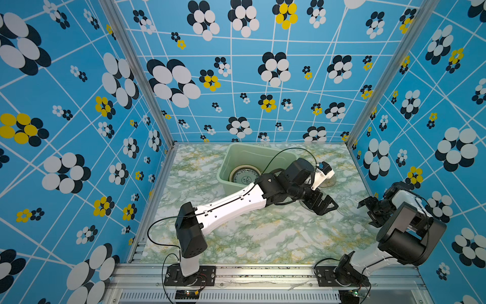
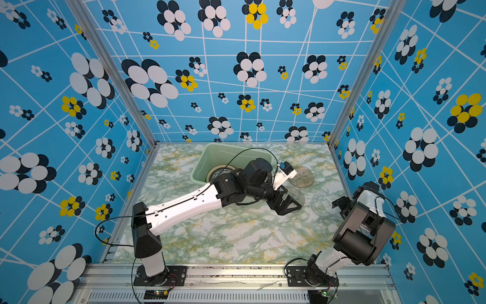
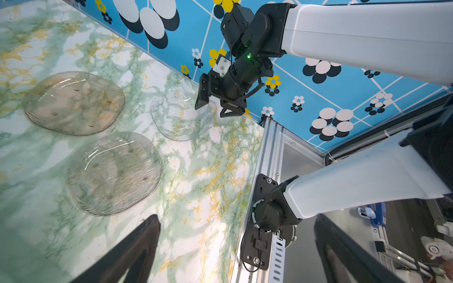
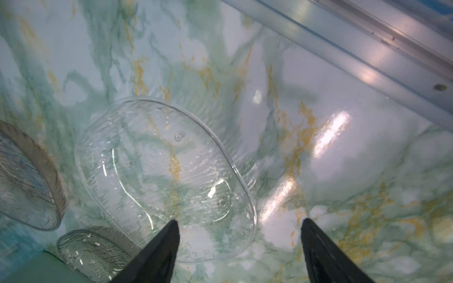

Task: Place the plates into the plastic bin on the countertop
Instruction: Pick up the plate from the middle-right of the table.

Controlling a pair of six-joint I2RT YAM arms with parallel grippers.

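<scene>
The right gripper is keeping its fingers wide apart and is holding nothing. One finger is hanging over the rim of a clear glass plate, and the other is over the bare countertop. The left gripper is also standing fully open and empty, hovering above a smoky glass plate. A second smoky plate is lying just behind that one. At the back, the green bin is holding a stack with a dark-patterned plate on top.
</scene>
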